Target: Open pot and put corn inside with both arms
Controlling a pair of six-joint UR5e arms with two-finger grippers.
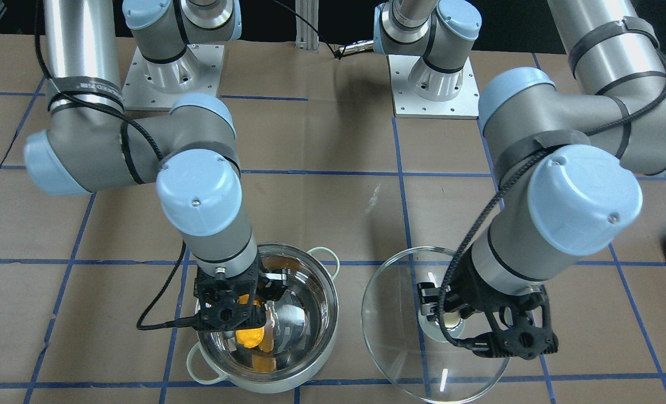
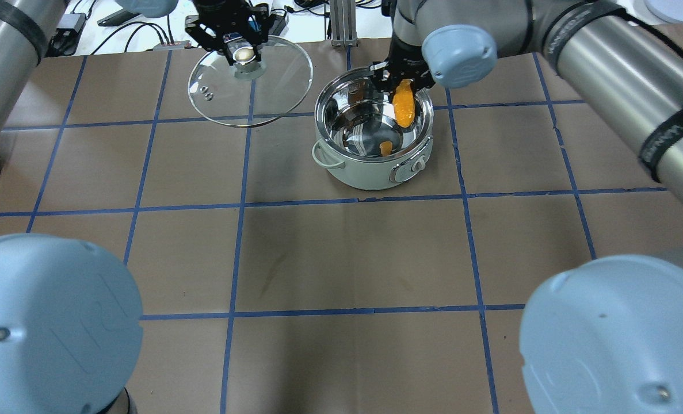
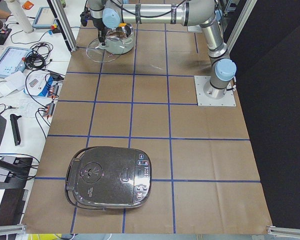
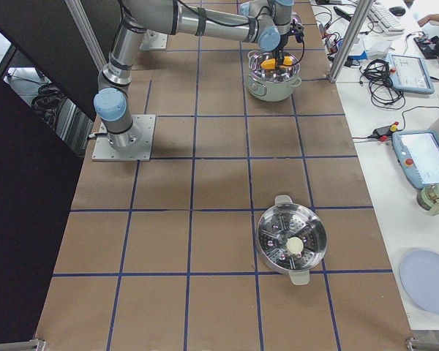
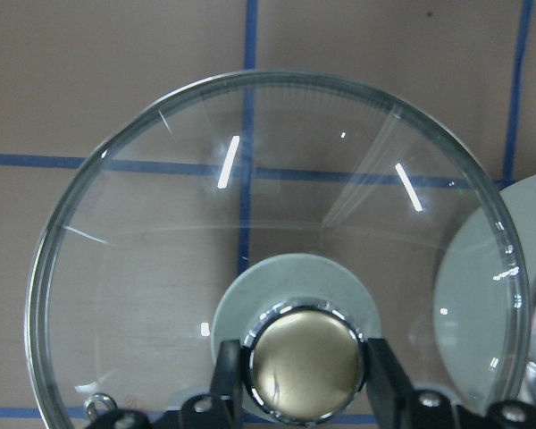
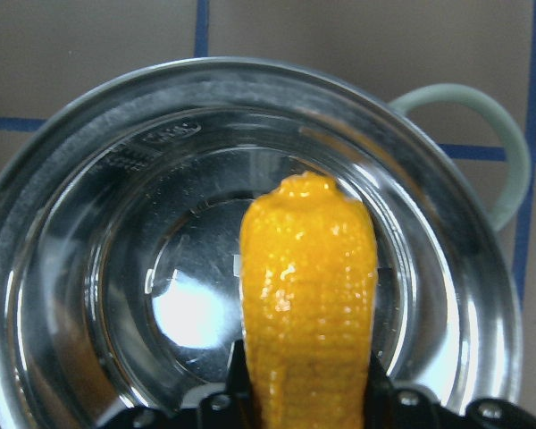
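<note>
The pot stands open at the far middle of the table, with its shiny inside bare. My right gripper is shut on the yellow-orange corn and holds it tip-down over the pot's far side. In the right wrist view the corn hangs above the pot's floor. My left gripper is shut on the knob of the round glass lid, to the left of the pot. In the left wrist view the fingers clamp the brass knob.
A black rice cooker sits at the table's left end. A steel steamer pot sits toward the right end. An orange reflection of the corn shows on the pot's inner wall. Blue tape lines grid the brown table.
</note>
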